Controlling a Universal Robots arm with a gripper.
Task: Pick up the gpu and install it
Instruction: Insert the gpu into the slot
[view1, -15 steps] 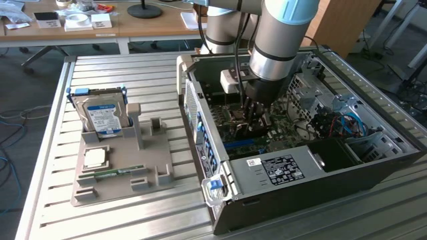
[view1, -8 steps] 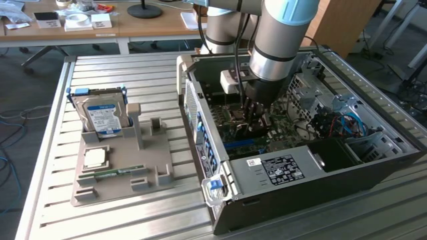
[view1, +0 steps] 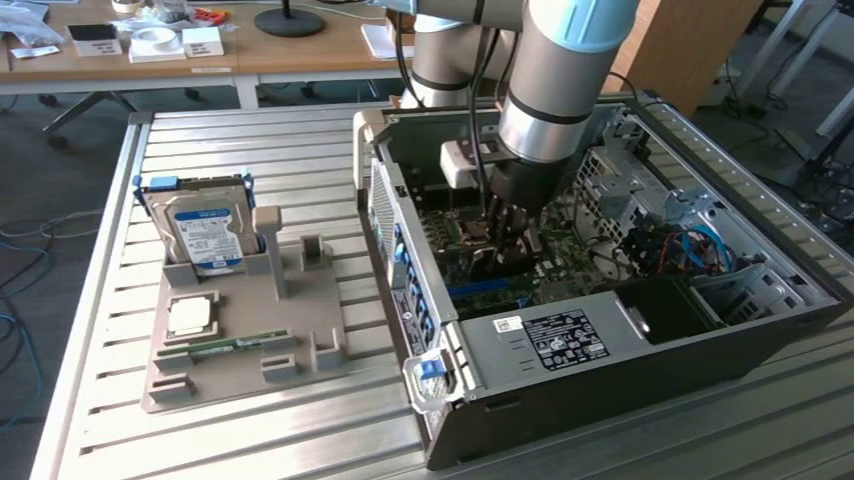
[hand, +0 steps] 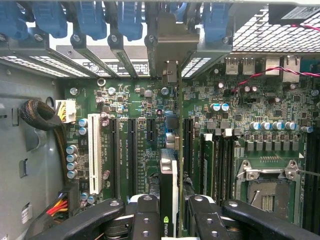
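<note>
Slatted metal table (view1: 267, 140), wooden desk (view1: 287, 55) behind

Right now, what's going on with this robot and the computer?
The robot arm reaches into the open computer case, and its gripper is closed on the gpu, holding the card on edge over the motherboard, among the expansion slots. Whether it is seated I cannot tell. A hard drive stands in the holder outside the case, on the exterior view's left.
</note>
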